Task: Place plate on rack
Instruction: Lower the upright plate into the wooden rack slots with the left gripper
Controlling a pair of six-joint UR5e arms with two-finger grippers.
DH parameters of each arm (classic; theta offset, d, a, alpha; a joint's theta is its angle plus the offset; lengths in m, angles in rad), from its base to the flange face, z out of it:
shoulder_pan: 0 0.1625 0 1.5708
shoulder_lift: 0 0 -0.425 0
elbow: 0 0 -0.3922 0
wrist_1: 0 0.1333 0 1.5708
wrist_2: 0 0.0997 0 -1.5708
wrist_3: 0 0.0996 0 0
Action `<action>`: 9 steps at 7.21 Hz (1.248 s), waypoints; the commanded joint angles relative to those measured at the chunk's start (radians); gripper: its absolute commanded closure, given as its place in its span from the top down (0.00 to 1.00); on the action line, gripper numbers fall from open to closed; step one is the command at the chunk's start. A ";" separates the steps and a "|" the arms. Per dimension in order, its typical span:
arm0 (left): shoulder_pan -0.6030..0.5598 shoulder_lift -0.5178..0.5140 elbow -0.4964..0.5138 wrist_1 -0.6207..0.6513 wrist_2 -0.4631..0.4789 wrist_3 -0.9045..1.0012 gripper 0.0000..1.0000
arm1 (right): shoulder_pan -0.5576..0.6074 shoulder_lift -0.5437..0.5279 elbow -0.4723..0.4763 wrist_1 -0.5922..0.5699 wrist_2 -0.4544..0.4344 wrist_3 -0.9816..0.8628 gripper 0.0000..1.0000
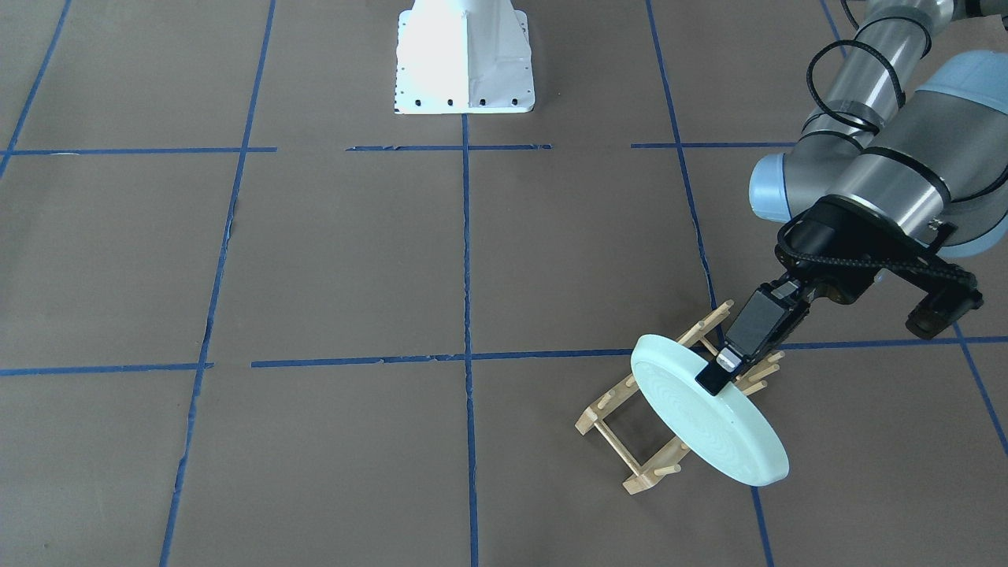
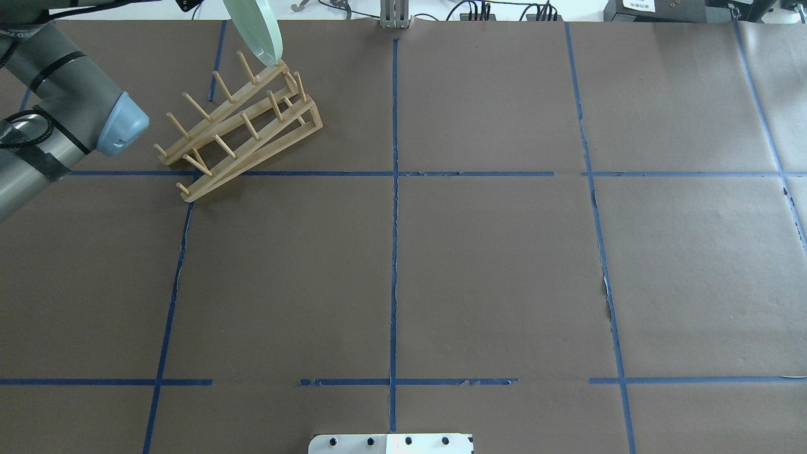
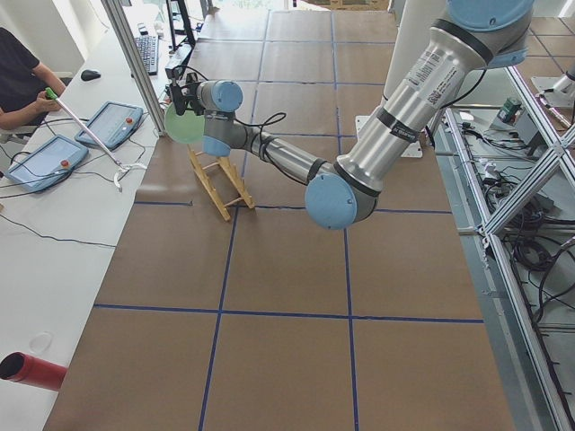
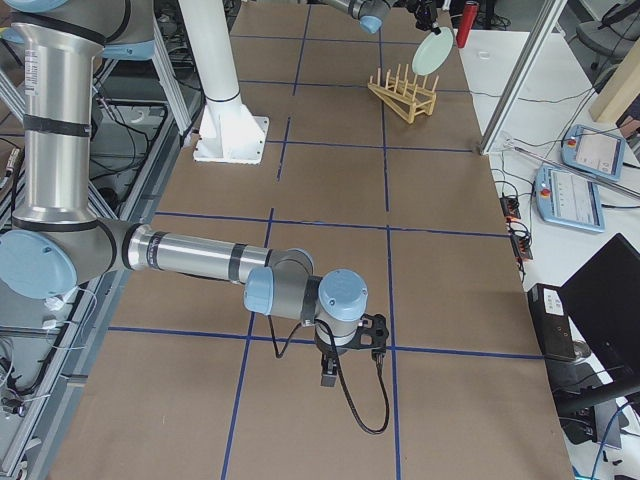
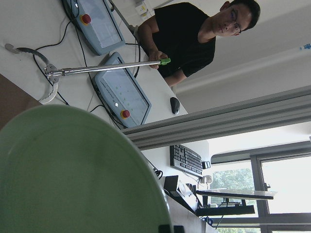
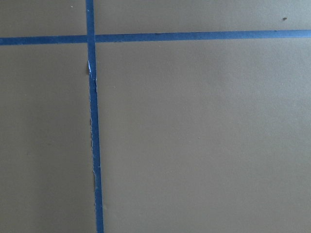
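My left gripper (image 1: 718, 376) pinching plate (image 1: 709, 425) at top rim. Plate on edge, tilted, hanging at my 6 o'clock over rack (image 1: 646, 475) — rails run 2-to-8 in front view, plate crosswise. Right gripper (image 4: 322, 378) well apart — state cannot tell

You have one plate (image 1: 709, 409) and one rack (image 2: 277, 140) on the single worktop (image 2: 492, 265). The rack has two rails; its pegs overlap too much to count surely. Two arms are in view, the left arm (image 1: 882, 181) and the right arm (image 4: 190, 255), and each carries one claw: the left claw (image 1: 717, 376) and the right claw (image 4: 327, 378). One white base (image 1: 465, 59) stands on the worktop. On your side desk there are two pendants (image 3: 112, 121), one keyboard (image 5: 187, 159), one mouse (image 5: 175, 105), one grabber stick (image 5: 107, 65) and one red cylinder (image 3: 36, 371). One person (image 5: 194, 34) sits there.
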 commanded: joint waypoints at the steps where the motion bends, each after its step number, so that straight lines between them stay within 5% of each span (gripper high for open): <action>1: 0.030 0.011 0.002 -0.005 0.001 0.000 0.00 | 0.000 0.000 0.001 0.000 0.000 0.000 1.00; 9: 0.067 0.021 0.071 -0.005 0.003 0.019 0.00 | 0.000 0.000 -0.001 0.000 0.000 0.000 1.00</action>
